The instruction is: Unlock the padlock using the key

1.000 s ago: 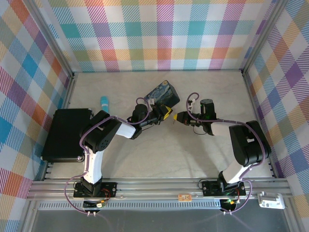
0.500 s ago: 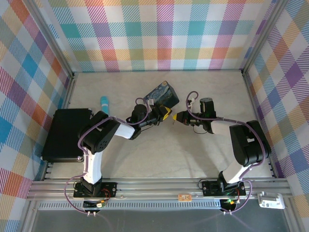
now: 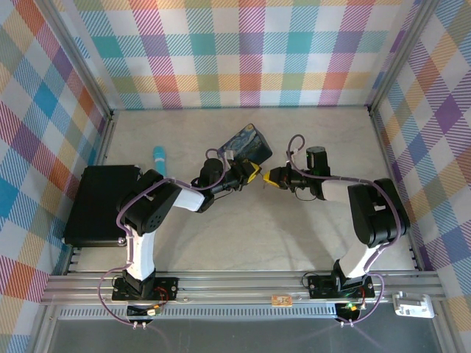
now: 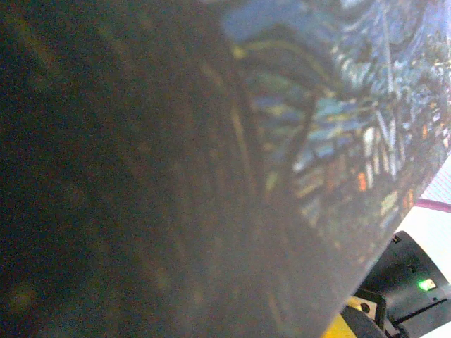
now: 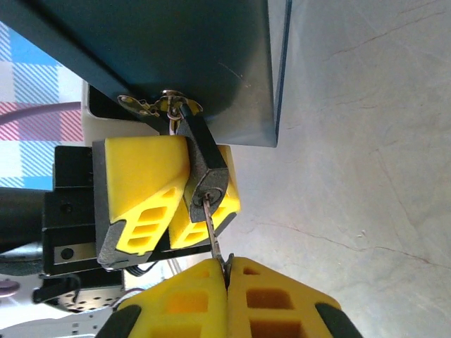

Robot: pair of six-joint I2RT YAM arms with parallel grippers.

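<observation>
The small black padlock (image 5: 204,172) hangs by its shackle from the hasp of the dark-blue painted tin (image 5: 176,56). My left gripper (image 5: 173,232) is shut on the padlock's body, one yellow finger on each side. The thin silvery key (image 5: 213,229) has its tip in the keyhole, and my right gripper (image 5: 227,266) is shut on its head. From above, the left gripper (image 3: 250,173) and right gripper (image 3: 271,176) meet tip to tip just in front of the tin (image 3: 249,143). In the left wrist view the tin's painted side (image 4: 338,105) sits blurred right against the lens.
A teal marker-like cylinder (image 3: 159,156) lies to the left of the tin. A flat black case (image 3: 99,204) rests at the table's left edge. Checked walls close the table on three sides. The pale tabletop (image 3: 257,235) stretches out in front of the grippers.
My right gripper has turned a little, staying almost in place. The left arm and tin have barely moved.
</observation>
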